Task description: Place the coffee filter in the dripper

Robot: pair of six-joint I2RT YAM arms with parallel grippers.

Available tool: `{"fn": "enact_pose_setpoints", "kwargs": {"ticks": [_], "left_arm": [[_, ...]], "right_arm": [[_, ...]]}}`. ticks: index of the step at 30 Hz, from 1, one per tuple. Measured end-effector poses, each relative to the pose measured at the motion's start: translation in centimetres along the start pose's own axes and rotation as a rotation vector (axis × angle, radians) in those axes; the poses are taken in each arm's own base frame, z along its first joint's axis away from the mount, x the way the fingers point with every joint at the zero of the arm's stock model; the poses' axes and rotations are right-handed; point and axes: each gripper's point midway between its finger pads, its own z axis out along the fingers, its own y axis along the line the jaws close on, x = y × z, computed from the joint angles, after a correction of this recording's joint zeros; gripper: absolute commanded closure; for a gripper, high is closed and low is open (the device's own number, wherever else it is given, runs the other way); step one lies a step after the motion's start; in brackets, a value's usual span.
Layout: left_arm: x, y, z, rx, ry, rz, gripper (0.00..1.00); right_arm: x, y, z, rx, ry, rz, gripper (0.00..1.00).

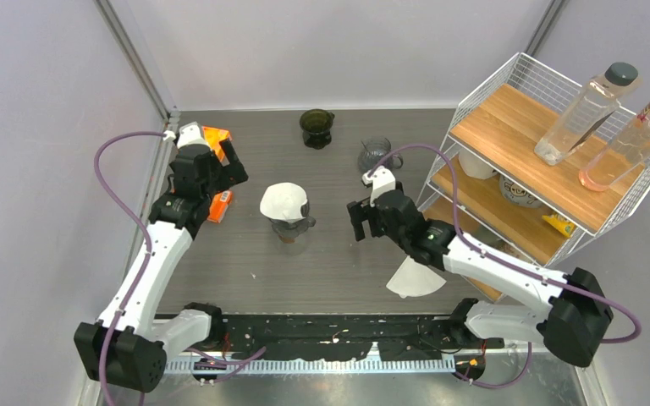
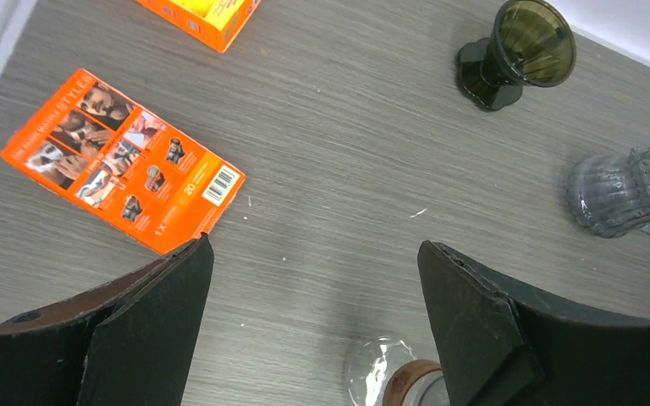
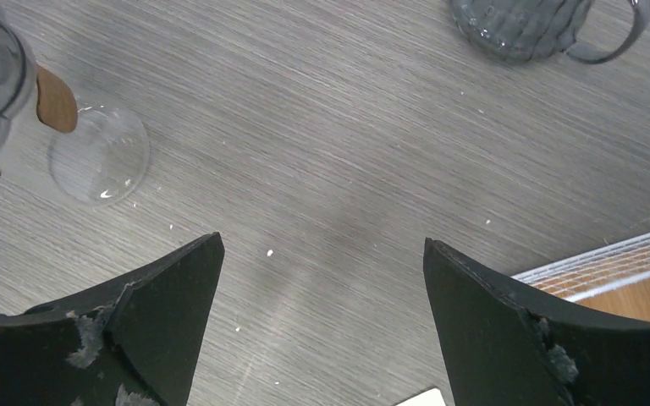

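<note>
Left tool [image 2: 313, 245] hangs over the bench [image 1: 245, 254] with its jaws spread wide and nothing between them; the orange box [image 2: 123, 161] lies flat just below and to its left, untouched

The coffee filter [image 1: 281, 200] sits mid-bench in the mouth of the dripper [image 1: 298, 225], which stands on its glass base [image 3: 101, 156]. From above, the white cone looks tipped toward the left, with the dripper's dark rim showing on the near right, so I judge it placed but perhaps not fully seated. To finish well, come straight down on the paper's high side with one fingertip and press lightly until the rim sits even all round; push gently, since the glass base looks easy to topple

Behind it, the green goblet [image 1: 316, 127] and the glass mug [image 1: 377, 155] stand well apart from the work and need no attention

Right tool [image 3: 322, 244] is also wide open and holds nothing, near the dripper's right side. Keep it clear of the filter's edge. A spare filter [image 1: 415, 279] lies flat on the bench under the right forearm, beside the wire rack [image 1: 499, 127]
</note>
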Motion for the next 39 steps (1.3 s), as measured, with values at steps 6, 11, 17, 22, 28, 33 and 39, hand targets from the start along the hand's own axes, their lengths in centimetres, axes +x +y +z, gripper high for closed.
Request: {"fn": "enact_pose_setpoints", "kwargs": {"ticks": [6, 11, 17, 22, 28, 33, 39], "left_arm": [[1.1, 0.7, 2.9, 0.03, 0.07, -0.087, 0.0], [2.5, 0.4, 3.6, 0.062, 0.093, -0.105, 0.0], [4.1, 0.4, 3.9, 0.097, 0.114, -0.117, 0.0], [3.4, 0.4, 3.6, 0.108, 0.089, -0.123, 0.0], [3.1, 0.4, 3.0, 0.117, 0.068, -0.125, 0.0], [3.1, 0.5, 2.8, 0.119, 0.064, -0.126, 0.0], [3.2, 0.4, 2.7, 0.125, 0.067, -0.126, 0.0]], "right_arm": [[-3.1, 1.0, 1.9, 0.031, 0.035, -0.015, 0.04], [-7.8, 2.3, 4.5, 0.062, 0.039, -0.02, 0.05], [-11.5, 3.4, 8.6, 0.084, 0.091, -0.062, 0.04], [-15.4, 2.2, 12.1, 0.153, 0.067, 0.007, 0.01], [-21.0, -1.0, 16.7, 0.255, -0.041, 0.22, 0.1], [-20.7, -3.6, 21.3, 0.315, -0.068, 0.337, 0.13], [-18.7, -5.3, 26.1, 0.351, -0.106, 0.417, 0.14]]}}
